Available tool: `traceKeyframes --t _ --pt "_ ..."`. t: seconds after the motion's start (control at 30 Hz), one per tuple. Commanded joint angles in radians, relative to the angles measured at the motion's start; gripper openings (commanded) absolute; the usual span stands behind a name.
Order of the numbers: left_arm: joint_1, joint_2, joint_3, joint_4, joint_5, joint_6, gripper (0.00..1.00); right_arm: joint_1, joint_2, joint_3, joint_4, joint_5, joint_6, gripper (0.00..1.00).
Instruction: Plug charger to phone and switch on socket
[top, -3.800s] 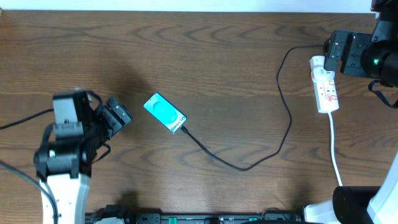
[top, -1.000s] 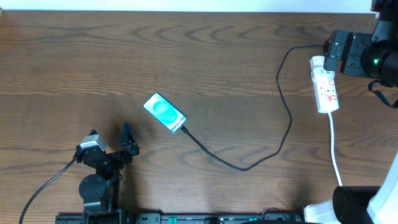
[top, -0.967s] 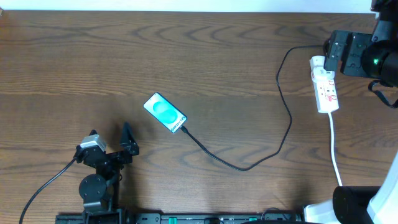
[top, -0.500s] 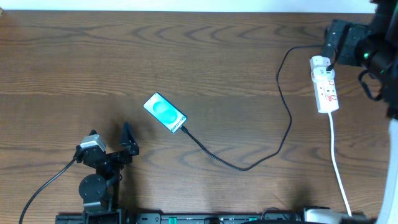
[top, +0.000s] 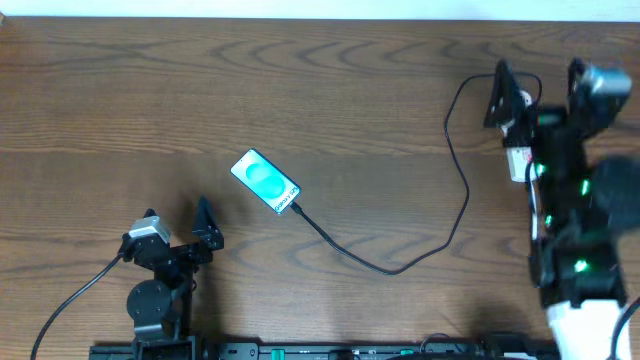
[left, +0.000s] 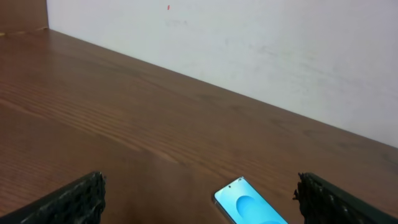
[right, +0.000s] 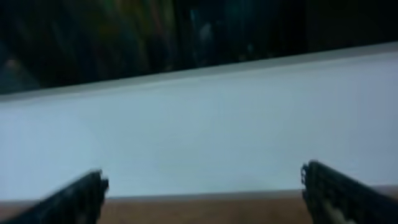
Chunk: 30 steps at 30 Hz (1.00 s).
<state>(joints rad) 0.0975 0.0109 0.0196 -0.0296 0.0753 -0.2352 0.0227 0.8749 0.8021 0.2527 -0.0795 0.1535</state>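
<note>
The phone (top: 265, 181) lies screen-up, teal and lit, left of the table's middle; its top end also shows in the left wrist view as the phone (left: 251, 204). The charger (top: 400, 268), a thin black cable, meets the phone's lower-right end, loops right and climbs toward the back right. My left gripper (top: 178, 216) rests open near the front edge, short of the phone. My right gripper (top: 537, 82) is open above the socket (top: 516, 158), which the arm mostly hides. The right wrist view is blurred, showing only wall and table edge between open fingers (right: 81, 196).
A white wall (left: 249, 56) runs along the table's far edge. The right arm's body (top: 575, 230) stretches along the right side of the table. A black rail (top: 300, 350) lines the front edge.
My right arm has turned at the back right over the socket, blurring its view. The left arm, earlier raised near the phone, sits low at the front edge.
</note>
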Motion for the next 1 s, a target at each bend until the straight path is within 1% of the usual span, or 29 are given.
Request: traceKeyframes --t 0.0,0.1,0.17,0.23,0.47,0.63,0.77,0.97 --pt "0.004 -0.007 -0.016 -0.037 0.011 0.010 0.98 0.020 -0.108 -0.166 0.143 -0.017 0.002 0.99" --pt "0.004 -0.007 -0.016 -0.037 0.012 0.010 0.98 0.021 -0.206 -0.319 0.301 -0.013 -0.006 0.99" --pt "0.004 -0.007 -0.016 -0.037 0.011 0.010 0.98 0.024 -0.267 -0.405 0.351 0.005 -0.019 0.99" --pt "0.004 -0.007 -0.016 -0.037 0.011 0.010 0.98 0.025 -0.325 -0.471 0.354 0.014 -0.038 0.99" --pt "0.004 -0.007 -0.016 -0.037 0.011 0.010 0.98 0.025 -0.503 -0.669 0.346 0.021 -0.039 0.99" --pt "0.004 -0.007 -0.016 -0.037 0.011 0.010 0.98 0.025 -0.609 -0.792 0.309 0.025 -0.039 0.99" --pt "0.004 -0.007 -0.016 -0.037 0.012 0.010 0.98 0.025 -0.665 -0.797 0.149 0.024 -0.035 0.99" --pt "0.004 -0.007 -0.016 -0.037 0.012 0.010 0.98 0.025 -0.700 -0.797 0.007 0.022 -0.035 0.99"
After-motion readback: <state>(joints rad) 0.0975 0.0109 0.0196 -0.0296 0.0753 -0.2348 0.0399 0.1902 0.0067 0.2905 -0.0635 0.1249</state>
